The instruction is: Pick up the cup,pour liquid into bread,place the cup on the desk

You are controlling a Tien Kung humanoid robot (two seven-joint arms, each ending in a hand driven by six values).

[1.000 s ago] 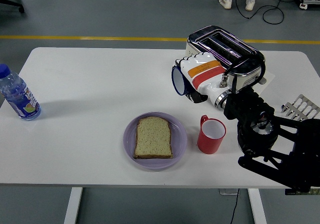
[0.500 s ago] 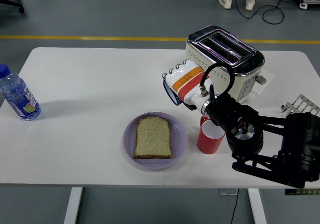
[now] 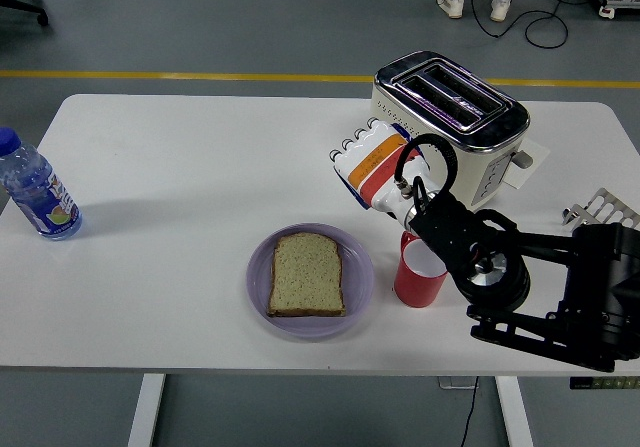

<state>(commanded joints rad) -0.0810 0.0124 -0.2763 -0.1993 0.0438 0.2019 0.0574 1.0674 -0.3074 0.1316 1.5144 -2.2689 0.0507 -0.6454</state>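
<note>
Cup (image 3: pixel 372 163), dark blue, is gripped in the fingers (image 3: pixel 352 153) of the right hand (image 3: pixel 385 182), lifted clear of the white bench (image 3: pixel 180 167) and tipped on its side with the mouth pointing left, above the surface between the toaster (image 3: pixel 452 117) and the plate (image 3: pixel 311 282). White bench spans the view, its near edge at the bottom. Right arm (image 3: pixel 540 287), black, enters from the right near corner and reaches leftward over the bench. Toaster, cream and chrome with two top slots, stands near the far edge toward the right corner, just behind the held cup. Plate, lavender and round, sits near the middle of the near edge and carries one slice of bread (image 3: pixel 307 274) lying flat. Water bottle (image 3: pixel 36 193) with blue cap stands upright at the left edge. Red mug (image 3: pixel 420 270) stands upright just right of the plate, partly hidden by the wrist. Metal rack (image 3: pixel 600 209) shows at the right edge, mostly hidden by the arm.
</note>
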